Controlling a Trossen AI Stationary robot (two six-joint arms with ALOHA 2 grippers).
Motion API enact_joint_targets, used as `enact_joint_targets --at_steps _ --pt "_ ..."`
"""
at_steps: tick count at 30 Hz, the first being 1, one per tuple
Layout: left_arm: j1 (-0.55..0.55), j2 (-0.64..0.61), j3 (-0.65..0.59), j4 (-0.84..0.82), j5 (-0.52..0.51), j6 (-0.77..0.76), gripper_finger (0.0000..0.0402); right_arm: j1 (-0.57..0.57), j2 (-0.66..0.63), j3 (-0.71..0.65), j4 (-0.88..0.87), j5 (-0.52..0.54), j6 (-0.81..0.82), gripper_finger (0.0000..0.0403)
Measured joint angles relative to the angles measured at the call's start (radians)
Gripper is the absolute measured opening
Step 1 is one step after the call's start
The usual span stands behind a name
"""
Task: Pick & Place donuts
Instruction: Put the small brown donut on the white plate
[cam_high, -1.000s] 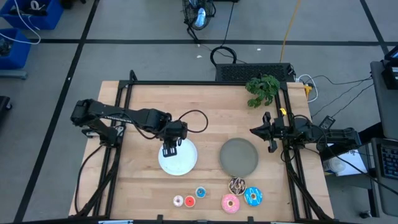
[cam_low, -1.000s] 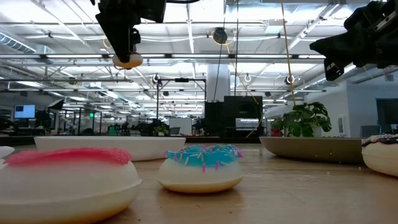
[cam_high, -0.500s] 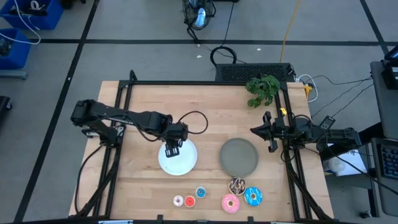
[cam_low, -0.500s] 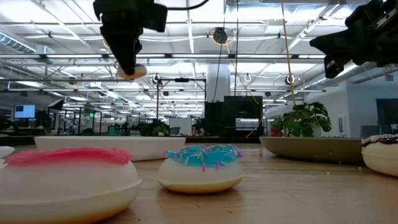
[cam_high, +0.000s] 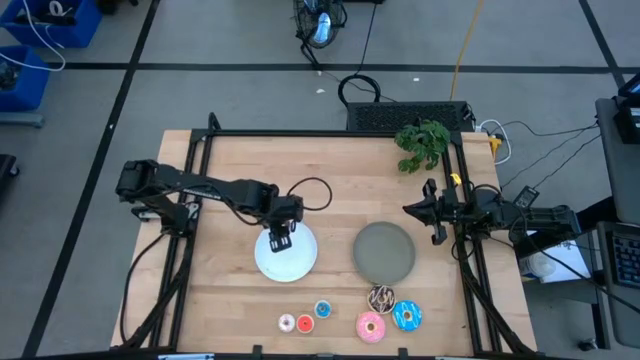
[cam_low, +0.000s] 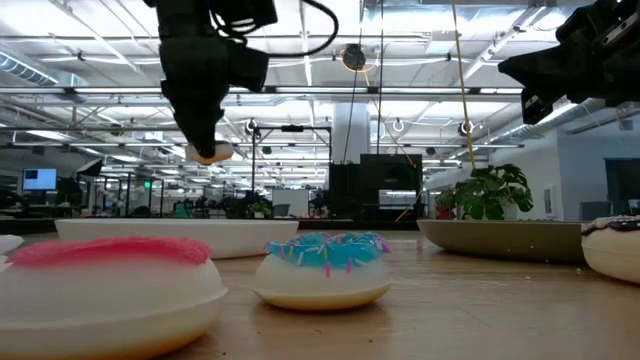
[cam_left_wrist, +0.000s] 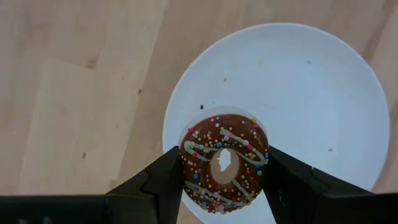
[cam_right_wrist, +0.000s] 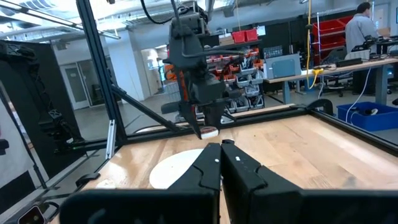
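From above, my left gripper (cam_high: 280, 238) hangs over the white plate (cam_high: 298, 262), six donuts (cam_high: 352, 316) lined up nearer the table's front edge. At table height, it hovers clear above the plate. My left wrist camera shows the brown donut (cam_left_wrist: 224, 163) clamped between my fingers. My right gripper (cam_right_wrist: 220, 147), pinched together, waits beyond the grey plate (cam_high: 385, 252).

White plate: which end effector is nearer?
Left. The left end effector hangs right over the white plate, shut on a brown sprinkled donut. The right end effector waits past the grey plate, near the table's right edge.
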Motion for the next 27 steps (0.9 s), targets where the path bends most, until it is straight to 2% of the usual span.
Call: enact_joint_targets --at_steps 9,27 --pt "0.004 0.021 -0.001 0.015 0.003 0.037 0.0198 0.0 0.001 0.0 -0.001 -0.001 -0.003 0.0" --pt "-0.029 0.186 -0.001 0.021 0.018 0.074 0.0198 0.0 0.026 0.0 0.0 -0.002 0.0 0.0"
